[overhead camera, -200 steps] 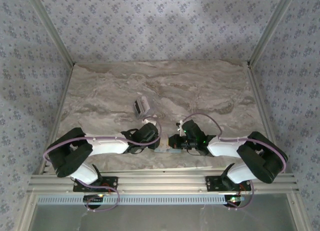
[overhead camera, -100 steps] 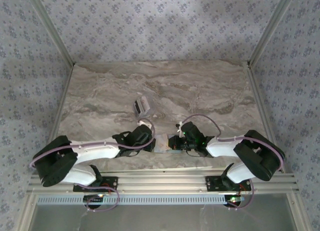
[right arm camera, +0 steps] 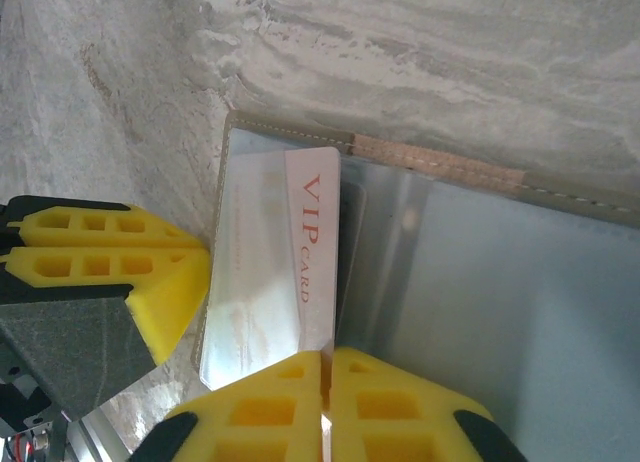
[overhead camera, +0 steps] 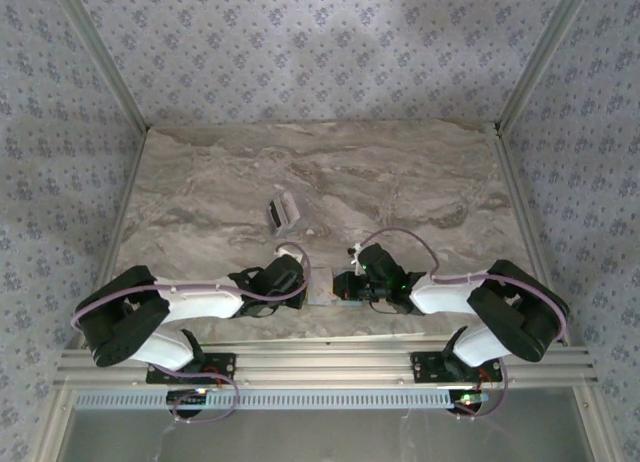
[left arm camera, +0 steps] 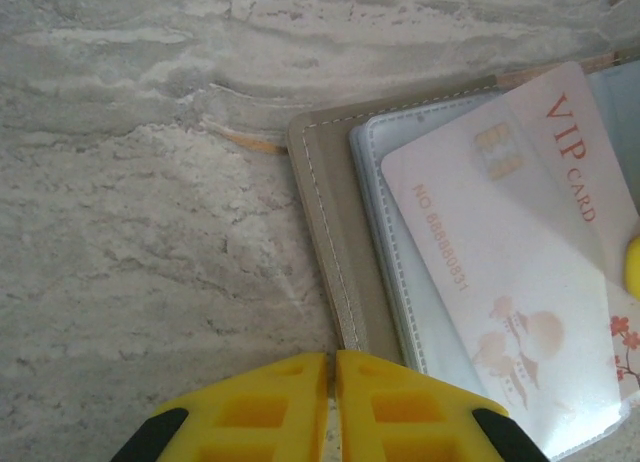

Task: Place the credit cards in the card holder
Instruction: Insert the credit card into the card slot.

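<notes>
The grey-tan card holder (left arm camera: 325, 212) lies open on the marble table, near the front edge between both grippers (overhead camera: 322, 294). A pale VIP credit card (left arm camera: 500, 242) lies partly under its clear pocket. My right gripper (right arm camera: 326, 354) is shut on that card's (right arm camera: 290, 272) near edge. My left gripper (left arm camera: 332, 357) is shut with a hairline gap, its tips at the holder's stitched left edge, which runs into the gap. Its yellow fingers (right arm camera: 100, 252) touch the holder's side in the right wrist view. More credit cards (overhead camera: 282, 212), one dark and one pale, lie farther back.
The two grippers (overhead camera: 305, 292) (overhead camera: 340, 287) face each other almost tip to tip just behind the table's front rail (overhead camera: 320, 360). Patterned walls and metal posts enclose the marble table (overhead camera: 400, 182).
My left gripper has closed and settled against the holder's left edge, and its arm has shifted. The right gripper has stayed on the card. The loose cards have not moved.
</notes>
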Robot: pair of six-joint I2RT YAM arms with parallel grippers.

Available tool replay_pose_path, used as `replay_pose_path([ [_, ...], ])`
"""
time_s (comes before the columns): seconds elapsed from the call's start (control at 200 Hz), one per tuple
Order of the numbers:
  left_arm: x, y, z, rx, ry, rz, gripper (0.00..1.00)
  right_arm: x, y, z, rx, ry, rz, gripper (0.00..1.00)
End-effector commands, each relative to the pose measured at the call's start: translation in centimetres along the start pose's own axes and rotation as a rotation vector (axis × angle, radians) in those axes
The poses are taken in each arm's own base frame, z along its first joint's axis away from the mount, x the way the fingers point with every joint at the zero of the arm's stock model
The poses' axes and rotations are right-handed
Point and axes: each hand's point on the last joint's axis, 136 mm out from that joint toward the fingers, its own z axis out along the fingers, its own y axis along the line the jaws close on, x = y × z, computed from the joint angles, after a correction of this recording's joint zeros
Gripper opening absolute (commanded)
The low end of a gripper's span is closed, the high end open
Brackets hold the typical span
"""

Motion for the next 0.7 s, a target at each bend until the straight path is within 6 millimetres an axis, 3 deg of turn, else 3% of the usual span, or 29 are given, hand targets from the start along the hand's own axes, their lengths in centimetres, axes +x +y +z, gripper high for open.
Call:
replay_pose_path([
  [0.0, 1.3, -1.0, 1.3, 0.044, 0.043, -0.005, 0.12, 0.7, -0.3, 0.4, 0.038, 0.023, 0.007, 0.14],
  [0.695, 1.7, -1.7, 1.8, 0.051, 0.046, -0.009, 0.14, 1.4, 3.3, 2.3, -0.014, 0.044, -0.069, 0.23],
])
